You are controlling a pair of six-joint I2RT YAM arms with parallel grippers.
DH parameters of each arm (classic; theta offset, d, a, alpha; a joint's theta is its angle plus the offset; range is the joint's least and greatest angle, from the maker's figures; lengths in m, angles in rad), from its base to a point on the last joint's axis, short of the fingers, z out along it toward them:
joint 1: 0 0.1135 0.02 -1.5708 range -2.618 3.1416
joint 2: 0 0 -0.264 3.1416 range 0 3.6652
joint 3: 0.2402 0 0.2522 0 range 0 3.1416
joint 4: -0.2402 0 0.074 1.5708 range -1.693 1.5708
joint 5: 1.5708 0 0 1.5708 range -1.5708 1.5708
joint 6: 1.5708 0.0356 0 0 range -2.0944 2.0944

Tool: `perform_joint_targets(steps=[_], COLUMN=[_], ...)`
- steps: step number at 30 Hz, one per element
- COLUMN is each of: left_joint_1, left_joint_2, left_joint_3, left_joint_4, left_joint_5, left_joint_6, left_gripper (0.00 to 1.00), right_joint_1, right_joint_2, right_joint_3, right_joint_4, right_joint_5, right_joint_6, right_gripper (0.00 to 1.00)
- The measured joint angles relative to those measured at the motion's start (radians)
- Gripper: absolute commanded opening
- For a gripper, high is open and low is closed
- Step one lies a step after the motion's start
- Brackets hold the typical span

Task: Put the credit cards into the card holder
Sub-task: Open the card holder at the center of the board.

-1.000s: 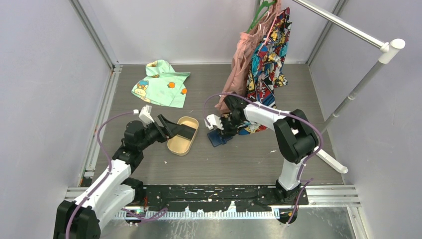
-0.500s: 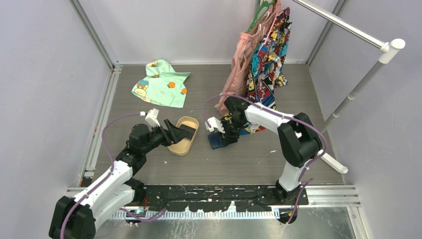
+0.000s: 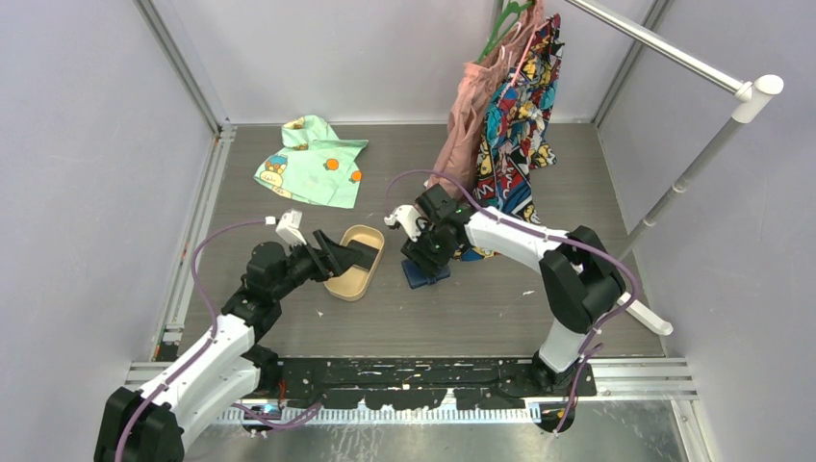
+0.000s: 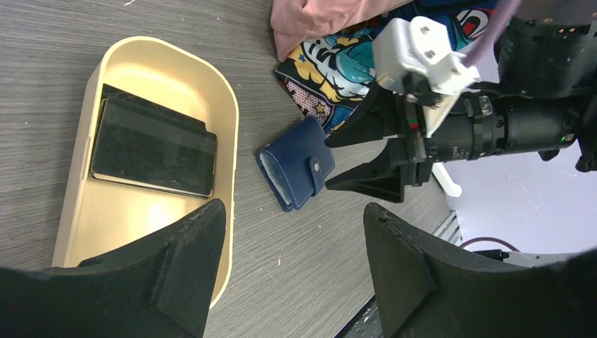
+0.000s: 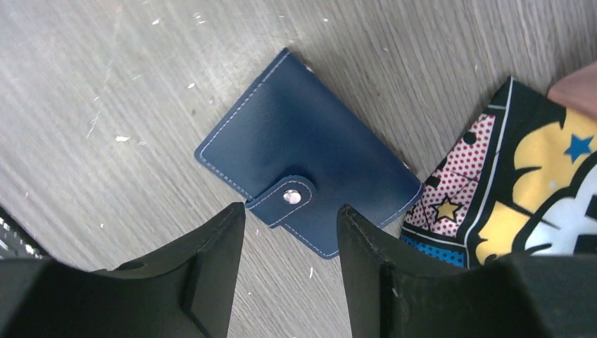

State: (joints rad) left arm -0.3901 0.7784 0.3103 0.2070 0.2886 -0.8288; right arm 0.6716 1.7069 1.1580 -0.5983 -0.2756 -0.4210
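The card holder (image 3: 424, 272) is a navy wallet lying flat on the table, folded with its tab snapped down (image 5: 310, 183). My right gripper (image 5: 290, 215) hovers just over its snap edge, open, with nothing between the fingers. A stack of dark credit cards (image 4: 151, 148) lies in the tan oval tray (image 3: 339, 281) to the left of the card holder (image 4: 296, 172). Over the tray's near end my left gripper (image 4: 292, 218) stands wide open and empty. In the top view its fingers (image 3: 348, 252) cover only the left end of the cards.
A comic-print garment (image 5: 521, 183) hangs from the rack (image 3: 674, 53) and lies on the table against the card holder's right side. A pink garment (image 4: 317, 17) hangs beside it. A green shirt (image 3: 313, 161) lies at the back left.
My right gripper has opened and turned in place over the card holder. The left arm drew slightly nearer and stayed open.
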Motion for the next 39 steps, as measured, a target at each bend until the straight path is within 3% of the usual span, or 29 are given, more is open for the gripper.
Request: perform_joint_targets(steps=[9,17,23,28,32,37,39], left_joint_1=[-0.001,-0.001,-0.003,-0.023,-0.049,-0.08,-0.085], left_joint_2=[-0.032,-0.038,-0.056,-0.056,-0.045,-0.035,-0.037], left_joint_3=[0.0,-0.008,-0.032,-0.051,-0.061,-0.072,-0.074], left_joint_4=[-0.002,-0.002,0.002,0.019,0.047,0.062,0.065], left_joint_5=[-0.009,-0.009,-0.008,-0.007,-0.005,-0.009,-0.011], left_joint_6=[0.0,0.0,0.0,0.0,0.003,0.01,0.015], left_gripper=[0.72,0.72,0.72,0.72,0.72,0.72,0.72], right_joint_1=[0.04,0.081,0.084,0.083,0.077,0.077,0.077], right_joint_2=[0.087,0.092,0.09,0.082,0.074,0.073,0.073], right_joint_3=[0.023,0.024,0.024,0.024,0.021,0.021,0.021], right_joint_4=[0.002,0.001,0.004,0.0,-0.003,-0.013,-0.015], right_joint_5=[0.194,0.24,0.228,0.192,0.134,0.098,0.113], right_joint_6=[0.226,0.294,0.288,0.25,0.202,0.187,0.198], right_gripper=[0.55,0.22,0.08,0.04,0.07,0.37,0.44])
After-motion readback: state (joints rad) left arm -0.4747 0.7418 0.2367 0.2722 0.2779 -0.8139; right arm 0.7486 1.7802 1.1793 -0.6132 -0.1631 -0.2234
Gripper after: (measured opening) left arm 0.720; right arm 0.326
